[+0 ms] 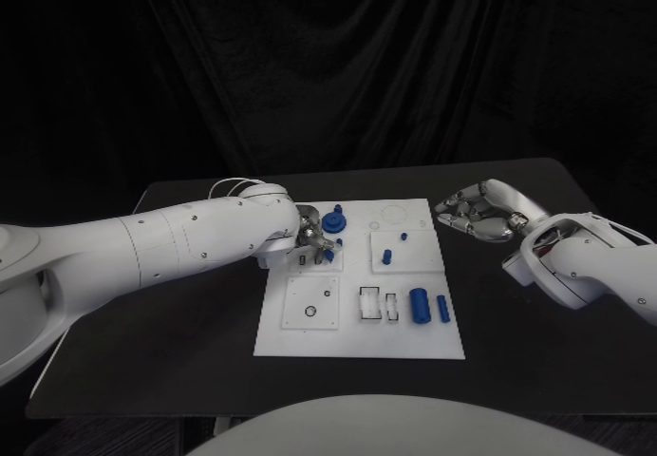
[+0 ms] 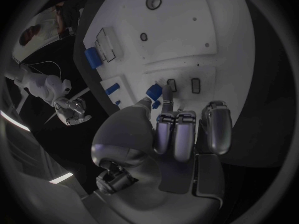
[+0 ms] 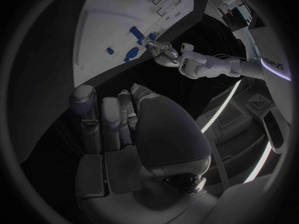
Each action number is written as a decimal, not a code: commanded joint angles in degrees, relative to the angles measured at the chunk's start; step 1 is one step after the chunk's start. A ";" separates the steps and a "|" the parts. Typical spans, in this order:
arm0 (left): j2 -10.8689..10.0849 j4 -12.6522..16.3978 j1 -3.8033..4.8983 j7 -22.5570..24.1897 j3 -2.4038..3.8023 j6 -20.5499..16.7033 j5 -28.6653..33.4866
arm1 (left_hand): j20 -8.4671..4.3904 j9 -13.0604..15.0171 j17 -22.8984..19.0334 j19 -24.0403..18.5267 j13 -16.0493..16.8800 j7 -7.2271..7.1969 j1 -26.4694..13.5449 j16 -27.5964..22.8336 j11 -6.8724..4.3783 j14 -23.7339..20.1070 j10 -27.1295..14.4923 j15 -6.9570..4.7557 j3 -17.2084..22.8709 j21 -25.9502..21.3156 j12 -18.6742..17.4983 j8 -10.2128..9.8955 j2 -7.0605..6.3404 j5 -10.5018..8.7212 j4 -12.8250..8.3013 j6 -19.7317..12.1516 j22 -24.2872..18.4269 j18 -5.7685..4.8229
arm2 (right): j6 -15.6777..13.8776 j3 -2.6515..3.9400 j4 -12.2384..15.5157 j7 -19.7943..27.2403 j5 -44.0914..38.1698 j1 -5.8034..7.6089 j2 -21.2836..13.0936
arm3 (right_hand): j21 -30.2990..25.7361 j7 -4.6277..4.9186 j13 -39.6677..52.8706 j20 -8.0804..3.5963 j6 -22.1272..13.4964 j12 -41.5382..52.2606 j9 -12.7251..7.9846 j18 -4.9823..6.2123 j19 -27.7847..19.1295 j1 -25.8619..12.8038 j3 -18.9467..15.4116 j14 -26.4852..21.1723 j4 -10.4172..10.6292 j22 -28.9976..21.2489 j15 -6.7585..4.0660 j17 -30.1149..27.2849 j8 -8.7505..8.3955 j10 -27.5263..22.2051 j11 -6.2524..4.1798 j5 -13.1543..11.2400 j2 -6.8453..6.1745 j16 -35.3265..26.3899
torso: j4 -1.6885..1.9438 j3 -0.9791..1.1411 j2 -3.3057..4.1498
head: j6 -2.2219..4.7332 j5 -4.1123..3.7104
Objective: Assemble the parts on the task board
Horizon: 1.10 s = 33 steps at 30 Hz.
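Left hand (image 1: pixel 312 237) over task board (image 1: pixel 411 342) far-left corner, pinching small blue part (image 2: pixel 154 91). Right hand (image 1: pixel 479 213) curled, holding nothing, beside board's far-right edge. Blue cylinders (image 1: pixel 419 304) near front.

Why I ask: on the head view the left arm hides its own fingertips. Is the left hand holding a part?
Observer: Yes. The left wrist view shows the left hand pinching a small blue part between thumb and a finger.
Operator: Is it over a slot?
Observer: It is over the task board, beside a rectangular slot. I cannot tell whether it touches the board.
Operator: And the right hand?
Observer: The right wrist view shows the right hand holding nothing, its fingers drawn in together.
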 commanded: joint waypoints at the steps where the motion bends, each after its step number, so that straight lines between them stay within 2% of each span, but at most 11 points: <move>1: 0.07 0.26 -0.11 1.15 0.05 -0.35 0.07 | -0.14 0.40 15.08 0.47 15.08 -0.10 -1.08 0.37 -0.35 5.95 5.99 -0.50 -0.51 0.27 0.16 -0.41 0.14 -0.80 0.24 0.54 0.52 -0.73 | 0.65 0.03 -0.05 -1.06 -0.05 -0.18 -0.01 | -0.20 -0.06 -0.05 0.18 0.48 -0.31 -0.10 0.70 0.00 0.53 0.24 -0.03 -0.02 2.93 0.20 -0.08 -0.29 -0.50 -0.05 0.26 0.10 -0.27 | 0.09 0.00 0.01 | -0.01 -0.06; 6: -0.06 0.48 -0.14 0.99 0.06 -0.47 0.07 | -0.26 0.98 15.08 1.13 15.08 -0.27 -2.30 0.37 -0.51 5.95 5.99 -0.64 -1.17 0.61 0.16 -0.70 0.44 -1.49 0.23 1.25 1.29 -0.90 | 0.95 0.03 -0.07 -1.27 -0.05 -0.19 -0.04 | -0.31 -0.05 -0.14 0.18 0.48 -0.37 -0.11 0.72 -0.04 0.52 0.25 -0.08 -0.01 2.90 0.20 -0.18 -0.30 -0.57 -0.04 0.28 0.09 -0.37 | 0.06 0.00 0.04 | -0.01 -0.05; 18: -0.10 0.71 -0.20 0.05 0.06 0.25 0.07 | -0.97 2.49 15.08 2.75 15.08 -1.20 -1.65 0.37 -1.36 5.95 5.99 -1.43 -1.37 1.46 0.16 -1.04 0.52 -0.86 -0.55 3.70 3.10 -1.30 | 1.33 0.03 -0.30 -1.59 -0.05 -0.21 -0.02 | -1.40 0.04 -1.55 0.25 0.50 -1.40 -0.19 0.90 -0.47 0.32 0.34 -0.43 0.15 2.57 0.29 -0.71 -0.41 -1.77 0.05 0.41 0.04 -0.94 | 0.09 0.00 0.11 | -0.01 0.05; 24: -0.05 0.80 -0.22 -0.01 0.06 0.44 0.07 | -1.26 3.04 15.08 2.74 15.08 -1.38 -0.39 0.37 -1.58 5.95 5.99 -1.68 -0.88 1.32 0.16 -1.70 0.48 0.49 -1.59 3.91 3.03 -1.28 | 1.53 0.03 -0.34 -1.75 -0.05 -0.22 0.00 | -1.40 0.04 -1.55 0.25 0.50 -1.40 -0.19 0.90 -0.47 0.32 0.34 -0.43 0.15 2.57 0.29 -0.71 -0.41 -1.77 0.05 0.41 0.04 -0.94 | 0.14 0.00 0.06 | -0.01 0.00; 29: 0.02 0.75 -0.24 0.04 0.06 0.56 0.07 | -1.37 3.41 15.08 2.45 15.08 -1.28 1.28 0.37 -1.56 5.95 5.99 -1.71 0.17 0.96 0.16 -3.07 0.42 2.93 -3.15 3.50 2.68 -1.18 | 1.72 0.03 -0.43 -1.91 -0.05 -0.24 0.06 | -1.55 0.05 -2.01 0.26 0.50 -1.73 -0.22 0.92 -0.52 0.30 0.39 -0.48 0.16 2.53 0.31 -0.77 -0.44 -2.14 0.06 0.43 0.05 -1.01 | 0.12 -0.01 0.04 | -0.01 0.04; 33: 0.00 0.70 -0.25 0.09 0.06 0.56 0.07 | -1.34 3.51 15.08 2.26 15.08 -1.22 1.93 0.37 -1.52 5.95 5.99 -1.67 0.84 0.75 0.16 -3.78 0.38 3.90 -3.87 3.35 2.47 -1.12 | 1.83 0.03 -0.55 -2.00 -0.05 -0.25 0.15 | -1.65 0.04 -2.32 0.27 0.51 -1.95 -0.23 0.93 -0.56 0.31 0.43 -0.53 0.14 2.50 0.31 -0.84 -0.45 -2.40 0.07 0.45 0.07 -1.08 | 0.10 -0.03 0.03 | -0.01 0.08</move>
